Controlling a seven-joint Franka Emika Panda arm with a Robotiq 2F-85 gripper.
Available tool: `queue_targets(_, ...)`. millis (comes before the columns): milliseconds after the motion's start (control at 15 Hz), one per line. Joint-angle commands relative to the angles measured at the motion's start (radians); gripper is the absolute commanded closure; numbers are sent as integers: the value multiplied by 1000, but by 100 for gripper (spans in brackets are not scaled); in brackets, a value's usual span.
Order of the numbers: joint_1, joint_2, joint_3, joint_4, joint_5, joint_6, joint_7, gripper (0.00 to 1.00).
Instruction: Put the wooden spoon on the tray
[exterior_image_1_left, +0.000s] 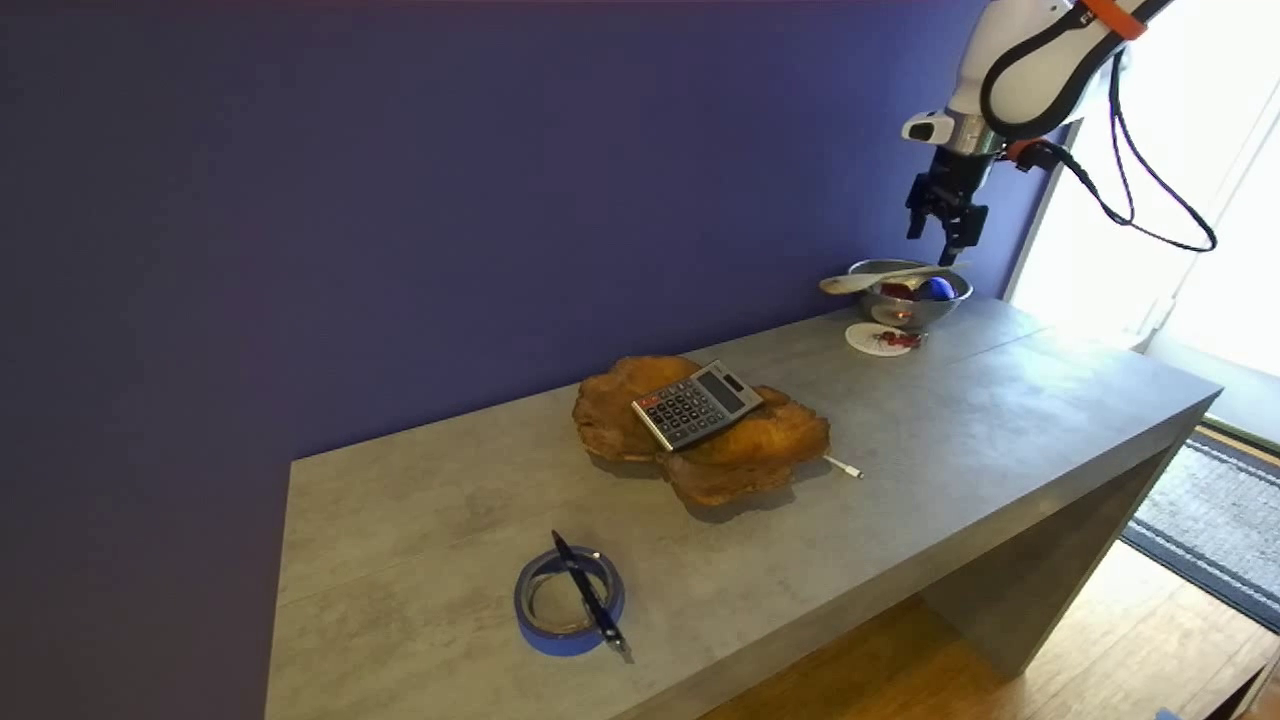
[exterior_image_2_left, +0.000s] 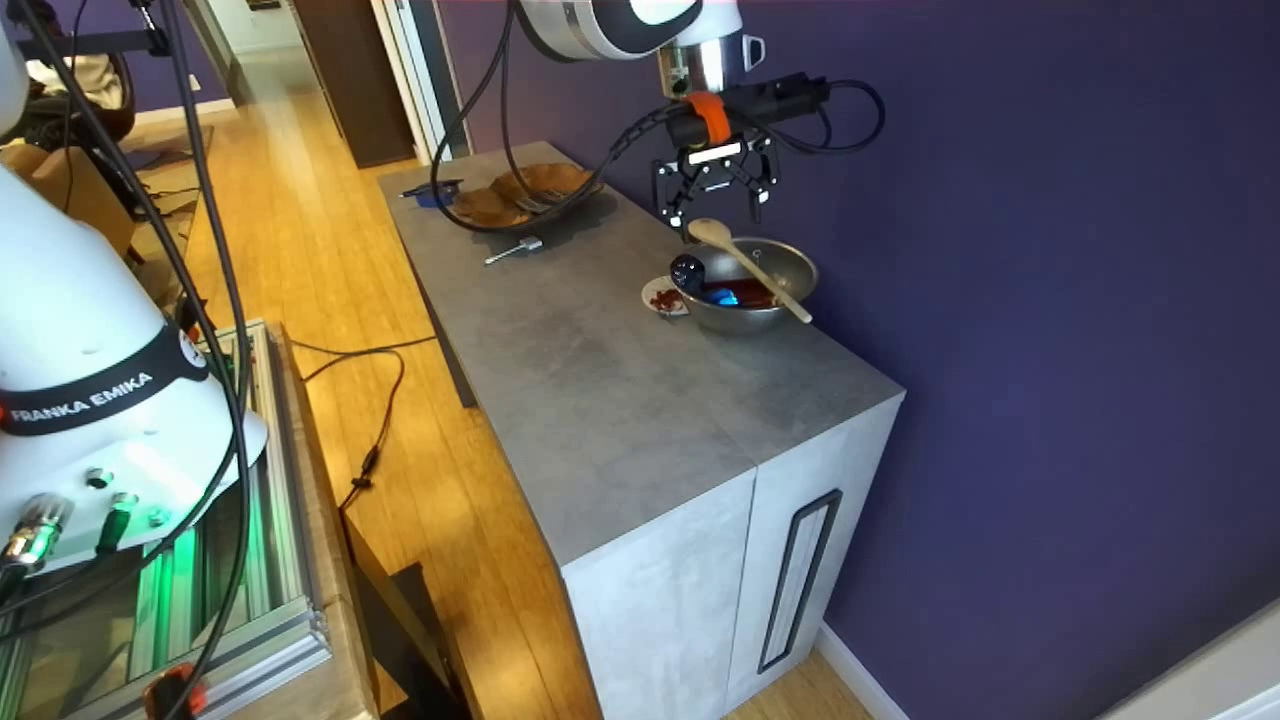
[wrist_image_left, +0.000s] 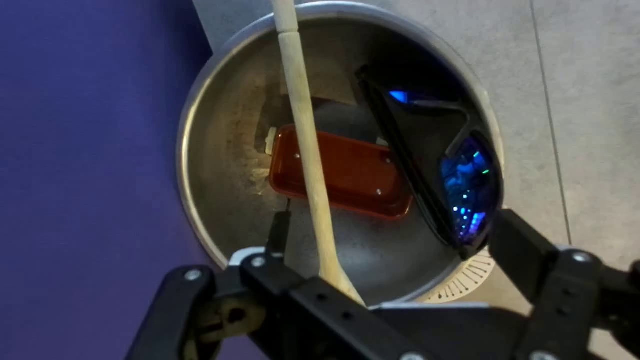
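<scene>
Fingers (wrist_image_left: 522, 252) spread wide above the metal bowl (wrist_image_left: 220, 165) — nothing in their hold.

The wooden spoon (wrist_image_left: 310, 150) lies across the rim, head and handle end both jutting out. It ought to be light and stiff, though a slim handle could roll — from here, mid-handle looks the place to pinch, clear of the mirrored sunglasses (wrist_image_left: 470, 190). The wooden tray (exterior_image_1_left: 750, 452) sits further along the bench (exterior_image_1_left: 930, 440).

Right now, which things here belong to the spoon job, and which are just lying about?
Job: gripper; wooden spoon; wooden tray.
Lying about: metal bowl under the spoon; red object and blue-lensed sunglasses in it; white disc; calculator on the tray; small pale item; blue tape roll; dark pen.
</scene>
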Motion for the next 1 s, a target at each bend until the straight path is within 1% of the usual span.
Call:
queue_targets(0, -64, 9, 23, -57, 12, 149, -99, 0)
queue_targets(133, -91, 17, 28, -76, 15, 233, -116, 0)
queue_targets(267, -105, 39, 26, -74, 2, 282, -121, 0)
queue_targets(333, -99, 51, 14, -68, -13, 300, -112, 2)
queue_targets(467, -83, 72, -7, -56, -40, 320, -93, 9)
queue_targets(533, -76, 82, -15, -49, -50, 327, -87, 21)
queue_targets(600, -73, 92, -19, -45, -56, 336, -83, 20)
queue_targets(667, -67, 104, -26, -36, -61, 347, -77, 26)
queue_targets(733, -60, 113, -35, -30, -68, 358, -69, 36)
queue_targets(800, -56, 124, -39, -22, -70, 370, -64, 48)
queue_targets(867, -53, 136, -42, -13, -72, 383, -59, 58)
queue_targets(933, -47, 147, -48, -4, -75, 386, -54, 64)
